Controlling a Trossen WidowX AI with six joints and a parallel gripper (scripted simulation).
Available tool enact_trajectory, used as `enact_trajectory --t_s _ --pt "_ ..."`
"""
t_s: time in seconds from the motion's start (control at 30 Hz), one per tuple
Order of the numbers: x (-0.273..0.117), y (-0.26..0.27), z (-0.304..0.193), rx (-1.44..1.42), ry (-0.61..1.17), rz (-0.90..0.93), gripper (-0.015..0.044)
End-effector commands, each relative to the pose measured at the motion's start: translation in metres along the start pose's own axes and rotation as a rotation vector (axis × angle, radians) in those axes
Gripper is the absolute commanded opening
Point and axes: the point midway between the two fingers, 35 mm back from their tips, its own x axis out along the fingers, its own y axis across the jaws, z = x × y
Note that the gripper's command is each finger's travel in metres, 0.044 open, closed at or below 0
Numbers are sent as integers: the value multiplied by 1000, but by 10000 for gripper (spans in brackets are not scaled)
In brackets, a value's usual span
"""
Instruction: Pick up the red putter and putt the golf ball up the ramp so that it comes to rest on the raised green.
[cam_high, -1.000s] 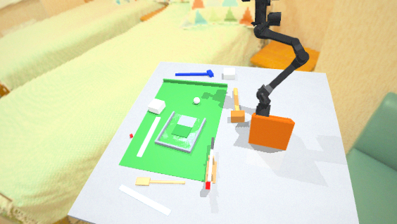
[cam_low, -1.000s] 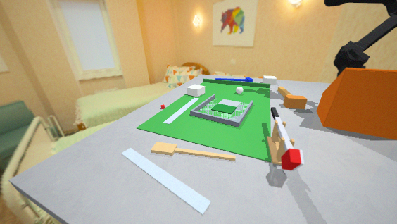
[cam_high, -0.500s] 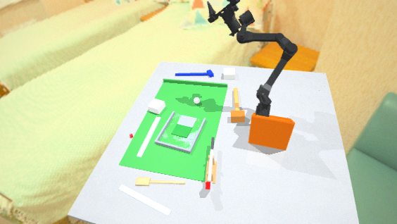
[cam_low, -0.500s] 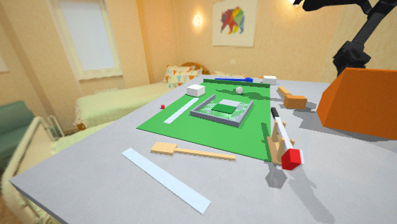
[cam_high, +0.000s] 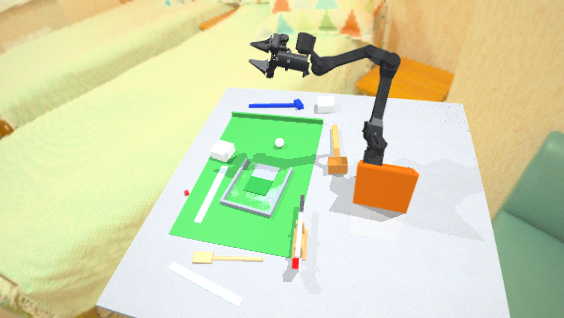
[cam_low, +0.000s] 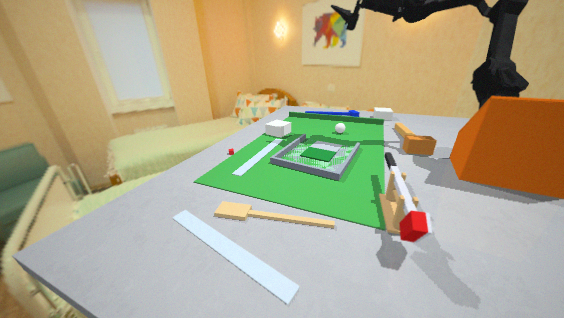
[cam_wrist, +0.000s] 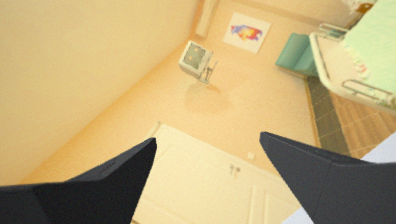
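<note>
The red putter (cam_high: 300, 230) (cam_low: 414, 226) rests on a small wooden rack (cam_high: 305, 246) at the mat's near right corner, red head towards the front, dark grip end towards the back. The white golf ball (cam_high: 279, 143) (cam_low: 340, 128) sits on the green mat (cam_high: 240, 236) (cam_low: 300, 192) behind the ramp. The raised green (cam_high: 259, 186) (cam_low: 321, 153) is a dark green square inside a grey-walled frame (cam_high: 246, 207) (cam_low: 306, 169), with a pale ramp (cam_high: 266, 171) on its ball side. My gripper (cam_high: 251, 53) (cam_wrist: 208, 139) is open and empty, high above the table's back, far from the putter.
A brown mallet (cam_high: 337, 165) (cam_low: 419, 145) lies right of the mat, a blue one (cam_high: 275, 105) behind it, a tan one (cam_high: 235, 258) in front. White blocks (cam_high: 222, 150) (cam_high: 326, 104) stand left and back right. An orange block (cam_high: 385, 187) (cam_low: 515, 145) stands by the arm's base.
</note>
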Motion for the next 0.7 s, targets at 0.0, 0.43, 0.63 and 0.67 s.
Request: enact_trajectory --t_s 0.0,0.43,0.63,0.67 --pt "11 -20 -65 -136 184 -83 440" --pt "-32 -77 -275 -714 911 -125 440" --pt "-94 -103 -354 -1033 1314 12 440" --pt "-106 -107 -364 -1085 1382 46 440"
